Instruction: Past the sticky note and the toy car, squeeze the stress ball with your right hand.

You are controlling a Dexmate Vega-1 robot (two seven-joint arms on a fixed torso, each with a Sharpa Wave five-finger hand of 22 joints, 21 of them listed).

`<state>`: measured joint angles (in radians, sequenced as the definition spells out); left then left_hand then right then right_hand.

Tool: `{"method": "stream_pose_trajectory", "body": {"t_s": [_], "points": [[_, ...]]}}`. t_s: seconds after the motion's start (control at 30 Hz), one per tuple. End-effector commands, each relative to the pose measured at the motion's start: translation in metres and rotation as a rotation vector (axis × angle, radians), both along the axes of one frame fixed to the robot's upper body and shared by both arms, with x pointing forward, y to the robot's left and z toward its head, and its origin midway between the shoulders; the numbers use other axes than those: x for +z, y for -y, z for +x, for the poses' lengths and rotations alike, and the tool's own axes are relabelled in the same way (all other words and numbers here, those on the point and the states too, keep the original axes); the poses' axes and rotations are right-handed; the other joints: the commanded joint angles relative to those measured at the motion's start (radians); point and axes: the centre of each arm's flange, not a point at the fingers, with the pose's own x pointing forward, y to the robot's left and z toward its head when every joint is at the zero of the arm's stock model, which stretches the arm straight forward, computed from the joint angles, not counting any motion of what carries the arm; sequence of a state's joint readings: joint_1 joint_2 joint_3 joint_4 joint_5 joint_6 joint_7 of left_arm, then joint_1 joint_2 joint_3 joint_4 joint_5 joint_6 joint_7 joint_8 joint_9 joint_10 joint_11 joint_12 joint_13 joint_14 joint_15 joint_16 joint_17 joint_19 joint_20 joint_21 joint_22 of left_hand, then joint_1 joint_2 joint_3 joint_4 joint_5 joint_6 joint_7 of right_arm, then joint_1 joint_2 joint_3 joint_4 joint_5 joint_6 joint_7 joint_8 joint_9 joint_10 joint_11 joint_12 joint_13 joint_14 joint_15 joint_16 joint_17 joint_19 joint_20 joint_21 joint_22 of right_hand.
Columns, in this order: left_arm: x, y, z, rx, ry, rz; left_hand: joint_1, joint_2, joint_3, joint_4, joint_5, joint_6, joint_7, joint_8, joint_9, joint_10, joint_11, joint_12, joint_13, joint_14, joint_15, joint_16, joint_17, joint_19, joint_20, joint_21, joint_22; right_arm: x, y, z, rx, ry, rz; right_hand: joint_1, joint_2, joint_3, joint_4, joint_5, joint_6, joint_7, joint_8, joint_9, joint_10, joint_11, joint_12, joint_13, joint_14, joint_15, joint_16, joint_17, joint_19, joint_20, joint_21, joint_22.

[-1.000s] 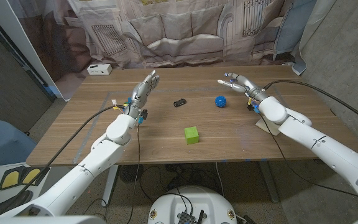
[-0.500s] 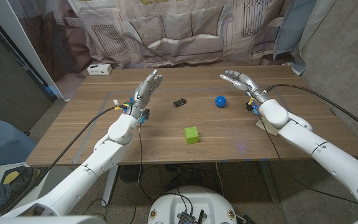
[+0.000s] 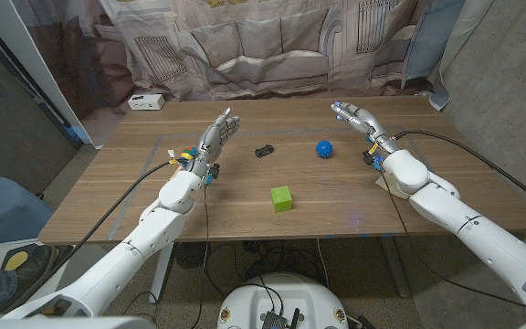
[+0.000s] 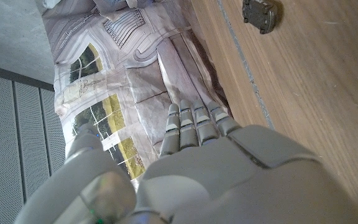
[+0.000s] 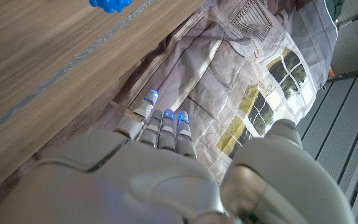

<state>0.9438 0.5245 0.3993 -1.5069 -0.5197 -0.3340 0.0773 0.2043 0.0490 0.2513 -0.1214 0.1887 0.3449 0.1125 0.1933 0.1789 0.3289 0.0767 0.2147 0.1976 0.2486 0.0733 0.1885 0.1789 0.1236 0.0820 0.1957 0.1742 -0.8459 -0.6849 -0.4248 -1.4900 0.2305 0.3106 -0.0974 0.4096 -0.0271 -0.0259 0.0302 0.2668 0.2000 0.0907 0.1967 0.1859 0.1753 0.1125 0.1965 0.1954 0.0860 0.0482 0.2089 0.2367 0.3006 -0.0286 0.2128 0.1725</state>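
Observation:
A blue spiky stress ball (image 3: 324,148) (image 5: 110,4) lies on the wooden table (image 3: 245,196), right of centre. A small black toy car (image 3: 264,151) (image 4: 261,14) sits to its left. A green sticky-note block (image 3: 282,198) lies nearer the front. My right hand (image 3: 352,117) (image 5: 157,155) hovers above the table, up and to the right of the ball, fingers extended and holding nothing. My left hand (image 3: 216,132) (image 4: 197,155) stands raised left of the car, fingers straight, holding nothing.
A white box (image 3: 145,101) sits at the table's back left corner. A pale flat piece (image 3: 391,185) lies under my right forearm near the right edge. A printed fabric backdrop (image 3: 245,46) hangs behind the table. Cables trail from both arms.
My right hand has risen and shifted slightly to the right, away from the ball. My left hand has shifted little. The ball, car and block have stayed put.

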Motion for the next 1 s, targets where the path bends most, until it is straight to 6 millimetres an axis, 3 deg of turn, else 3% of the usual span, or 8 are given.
{"method": "stream_pose_trajectory", "body": {"t_s": [0.03,0.43,1.0], "points": [[-0.008,0.002,0.013,-0.035,-0.046,-0.028,0.003,0.004,0.006,-0.002,-0.002,0.01,-0.003,0.002,0.004,0.003,0.001,0.005,0.006,0.009,0.002,0.005,0.002,0.013,0.005,0.006,0.005,-0.015,0.019,0.013,0.082,-0.049,0.152,0.006,0.011,0.007,-0.003,0.004,0.0,-0.005,-0.001,0.003,0.008,0.0,0.009,-0.001,0.005,0.001,0.003,0.0,0.01,0.005,0.002,-0.001],[0.001,0.001,0.016,-0.05,-0.032,-0.022,0.003,0.005,0.007,-0.002,-0.002,0.01,-0.003,0.001,0.004,0.002,0.006,0.004,0.006,0.008,0.003,0.004,0.002,0.017,0.009,0.007,0.005,-0.027,0.026,0.028,0.214,-0.079,0.266,0.007,0.014,0.008,-0.004,0.001,-0.008,-0.003,-0.004,0.003,0.004,0.004,0.006,-0.001,0.004,0.008,0.001,-0.003,0.017,0.003,0.001,-0.002],[-0.002,-0.006,0.018,-0.039,-0.039,-0.026,0.003,0.004,0.006,-0.002,-0.003,-0.01,-0.005,-0.007,0.004,-0.016,0.004,-0.003,0.005,-0.002,0.003,-0.001,0.002,0.015,0.004,0.005,0.005,-0.031,0.017,0.029,0.216,-0.099,0.25,0.011,0.017,0.009,-0.008,-0.002,-0.008,0.003,-0.003,0.003,0.007,0.011,0.007,-0.001,0.008,0.016,0.002,-0.007,0.021,0.014,-0.002,-0.003]]}}
